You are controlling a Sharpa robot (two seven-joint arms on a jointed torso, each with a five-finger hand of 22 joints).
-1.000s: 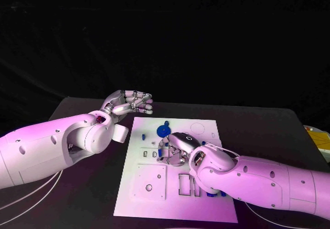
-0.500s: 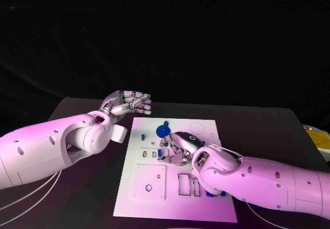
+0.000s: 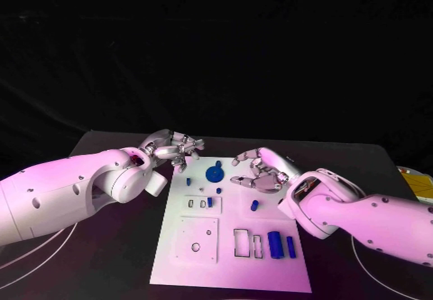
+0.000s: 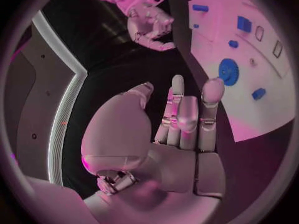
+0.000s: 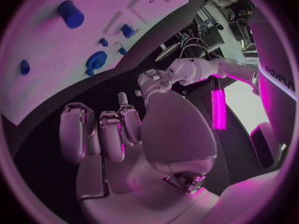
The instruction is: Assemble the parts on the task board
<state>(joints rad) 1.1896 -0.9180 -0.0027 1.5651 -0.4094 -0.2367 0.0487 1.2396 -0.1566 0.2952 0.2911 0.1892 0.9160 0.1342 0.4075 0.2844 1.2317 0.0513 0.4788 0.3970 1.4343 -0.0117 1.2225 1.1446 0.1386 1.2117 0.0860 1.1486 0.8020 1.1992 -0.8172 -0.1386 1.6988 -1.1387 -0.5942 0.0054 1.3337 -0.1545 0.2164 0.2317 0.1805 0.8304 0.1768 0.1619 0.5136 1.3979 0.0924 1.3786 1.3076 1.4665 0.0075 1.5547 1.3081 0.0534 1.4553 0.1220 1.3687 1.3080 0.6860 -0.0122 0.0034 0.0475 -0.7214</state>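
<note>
The white task board (image 3: 230, 256) lies mid-table. A blue gear (image 3: 216, 173) sits near its far end, with small blue pegs (image 3: 255, 204) around it and two blue blocks (image 3: 275, 244) by the slots at the near right. My right hand (image 3: 261, 169) hovers above the board's far right part, fingers loosely curled and apart, holding nothing. My left hand (image 3: 176, 149) floats at the board's far left corner, also empty. In the left wrist view its fingers (image 4: 181, 114) stretch out beside the gear (image 4: 228, 71). The right wrist view shows bare fingers (image 5: 102, 134) and a blue cylinder (image 5: 70, 13).
The black table (image 3: 361, 169) surrounds the board, with bare room to its right and far side. A yellow object (image 3: 417, 181) lies at the table's right edge. White cables (image 3: 36, 253) trail along the near left.
My right hand has lifted off the board's middle and moved back and to the right, uncovering a small blue peg. My left hand has shifted a little toward the board's corner.
</note>
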